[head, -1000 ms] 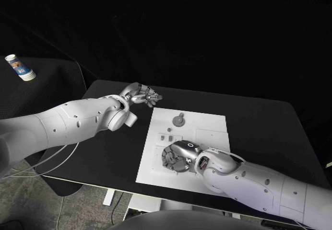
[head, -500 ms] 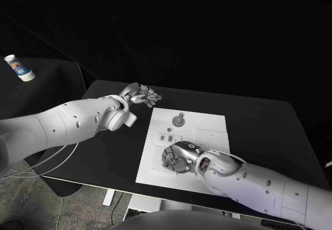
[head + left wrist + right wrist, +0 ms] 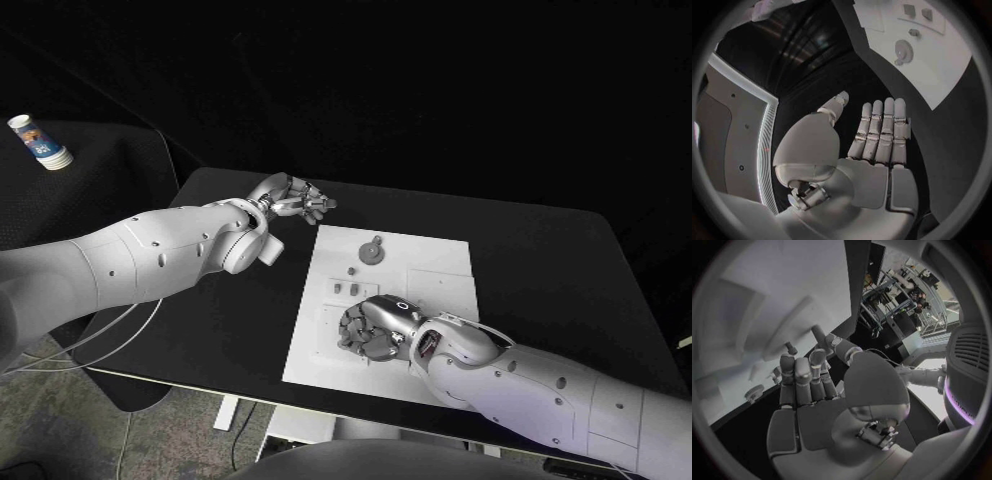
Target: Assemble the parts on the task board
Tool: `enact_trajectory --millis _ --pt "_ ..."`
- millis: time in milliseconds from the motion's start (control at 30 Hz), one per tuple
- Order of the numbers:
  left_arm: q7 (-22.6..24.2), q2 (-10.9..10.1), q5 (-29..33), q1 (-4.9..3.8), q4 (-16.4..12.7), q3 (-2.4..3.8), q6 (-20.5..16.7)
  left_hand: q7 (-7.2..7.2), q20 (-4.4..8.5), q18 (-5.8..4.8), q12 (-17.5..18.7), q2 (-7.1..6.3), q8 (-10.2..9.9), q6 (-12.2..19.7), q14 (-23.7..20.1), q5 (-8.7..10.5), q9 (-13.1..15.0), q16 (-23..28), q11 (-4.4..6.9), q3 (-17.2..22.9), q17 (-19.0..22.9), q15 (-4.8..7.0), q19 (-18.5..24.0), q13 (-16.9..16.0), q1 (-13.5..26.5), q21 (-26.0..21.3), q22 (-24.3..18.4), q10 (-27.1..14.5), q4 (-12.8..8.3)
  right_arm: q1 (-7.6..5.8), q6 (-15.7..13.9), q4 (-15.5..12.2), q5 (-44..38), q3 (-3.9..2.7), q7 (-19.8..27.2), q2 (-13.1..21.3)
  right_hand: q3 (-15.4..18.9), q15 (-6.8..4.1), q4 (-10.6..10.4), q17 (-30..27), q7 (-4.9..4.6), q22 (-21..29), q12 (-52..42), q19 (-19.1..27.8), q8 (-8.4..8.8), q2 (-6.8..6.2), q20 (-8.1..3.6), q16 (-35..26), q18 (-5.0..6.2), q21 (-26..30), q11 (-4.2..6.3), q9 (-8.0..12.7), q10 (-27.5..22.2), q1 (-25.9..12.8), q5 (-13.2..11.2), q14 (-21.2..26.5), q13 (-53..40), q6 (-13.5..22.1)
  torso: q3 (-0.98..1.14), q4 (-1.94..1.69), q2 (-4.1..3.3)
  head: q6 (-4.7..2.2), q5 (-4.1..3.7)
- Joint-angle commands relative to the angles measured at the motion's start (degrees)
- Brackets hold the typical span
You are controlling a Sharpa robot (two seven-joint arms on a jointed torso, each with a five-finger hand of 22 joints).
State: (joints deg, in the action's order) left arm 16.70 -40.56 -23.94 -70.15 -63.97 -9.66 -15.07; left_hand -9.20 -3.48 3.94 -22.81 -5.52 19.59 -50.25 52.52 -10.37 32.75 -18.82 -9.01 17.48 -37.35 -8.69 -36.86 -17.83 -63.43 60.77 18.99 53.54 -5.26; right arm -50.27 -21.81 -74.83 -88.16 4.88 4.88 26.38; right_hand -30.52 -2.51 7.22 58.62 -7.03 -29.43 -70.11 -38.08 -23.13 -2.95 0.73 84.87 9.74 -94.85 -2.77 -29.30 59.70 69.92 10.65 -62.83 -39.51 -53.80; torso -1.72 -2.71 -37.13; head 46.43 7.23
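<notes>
Black table (image 3: 548, 260) bears the task board (image 3: 433, 262), partly hidden under the fingers-curled right hand (image 3: 378, 328) holding a small grey part.

Dim, dark surroundings; wrist views bend straight edges (fisheye), board bright.

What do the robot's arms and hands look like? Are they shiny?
Both arms are smooth, rounded white shells. The left arm has small dark screw dots; the right arm has them too. Each ends in a shiny silver metal hand: the left hand and the right hand, built of segmented fingers. Thin pale cables hang under the left arm.
</notes>
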Motion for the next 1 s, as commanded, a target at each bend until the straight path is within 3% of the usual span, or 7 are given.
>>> enact_trajectory --millis 33,1000 --pt "0.3 0.1 0.3 -0.07 0.0 0.04 0.7 0.15 0.00 0.69 0.2 0.50 0.1 -0.4 0.3 -0.18 0.1 0.3 0.03 -0.1 0.1 0.12 0.5 -0.1 0.1 -0.3 0.0 0.4 0.2 0.12 -1.6 0.4 1.2 0.05 0.9 0.0 -0.3 -0.29 0.0 -0.1 -0.98 0.0 0.1 -0.4 -0.78 0.24 0.03 0.1 0.39 -6.1 -0.09 -1.3 0.3 0.2 0.1 0.0 0.1 -4.9 0.01 0.00 -0.01 -0.08 -0.08" --pt "0.1 0.1 0.3 -0.07 0.1 0.04 0.9 0.16 -0.01 0.67 0.3 0.54 0.1 -0.4 0.3 -0.18 0.1 0.4 0.02 -0.1 0.1 0.11 0.5 -0.1 0.1 -0.3 0.0 0.4 0.2 0.52 -2.7 0.2 1.4 0.04 1.7 -0.6 -0.3 -0.30 0.1 -0.1 -0.97 0.0 0.1 -0.4 -0.75 0.16 0.02 0.1 0.41 -6.0 -0.07 -1.3 0.3 0.3 0.1 -0.1 0.1 -5.0 -0.03 -0.02 0.00 -0.14 0.05"
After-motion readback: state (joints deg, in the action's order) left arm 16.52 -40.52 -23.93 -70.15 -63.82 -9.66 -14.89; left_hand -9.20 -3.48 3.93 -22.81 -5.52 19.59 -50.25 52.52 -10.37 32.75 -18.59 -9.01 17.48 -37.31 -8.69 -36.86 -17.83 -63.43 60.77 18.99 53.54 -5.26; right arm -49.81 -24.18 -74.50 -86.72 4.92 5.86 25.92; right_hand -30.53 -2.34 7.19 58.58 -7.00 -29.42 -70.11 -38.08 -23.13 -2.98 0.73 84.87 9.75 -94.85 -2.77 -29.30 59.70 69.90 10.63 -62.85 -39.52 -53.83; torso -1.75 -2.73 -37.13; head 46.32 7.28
